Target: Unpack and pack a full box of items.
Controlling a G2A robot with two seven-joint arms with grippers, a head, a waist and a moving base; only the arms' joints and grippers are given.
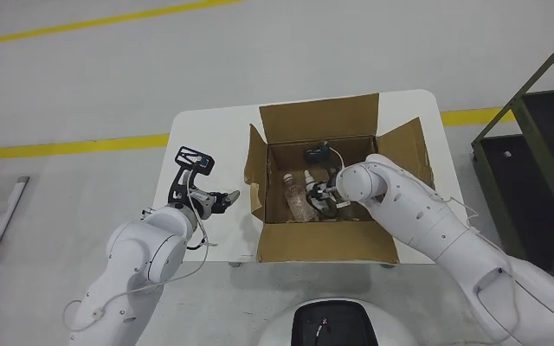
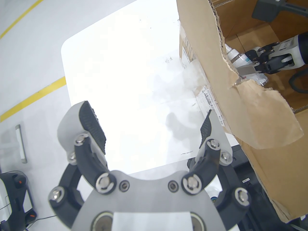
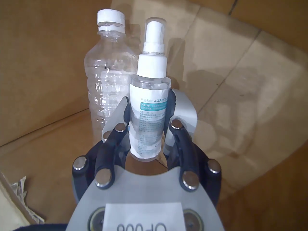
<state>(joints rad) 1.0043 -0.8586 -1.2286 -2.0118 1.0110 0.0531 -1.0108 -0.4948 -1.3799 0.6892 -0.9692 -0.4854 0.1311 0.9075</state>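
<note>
An open cardboard box stands on the white table. Inside it my right gripper is shut on a small white spray bottle, which lies beside a clear plastic bottle with a white cap. In the top view the spray bottle and the clear bottle lie on the box floor with the right gripper at them. My left gripper hangs open and empty over the table, just outside the box's torn side flap; in the top view the left gripper is beside that box wall.
The dark object with a white cable at the box's far wall is my right gripper's wrist camera. The box flaps stand open outward. Bare table top lies under and beyond the left gripper. A dark green rack stands off the table's right side.
</note>
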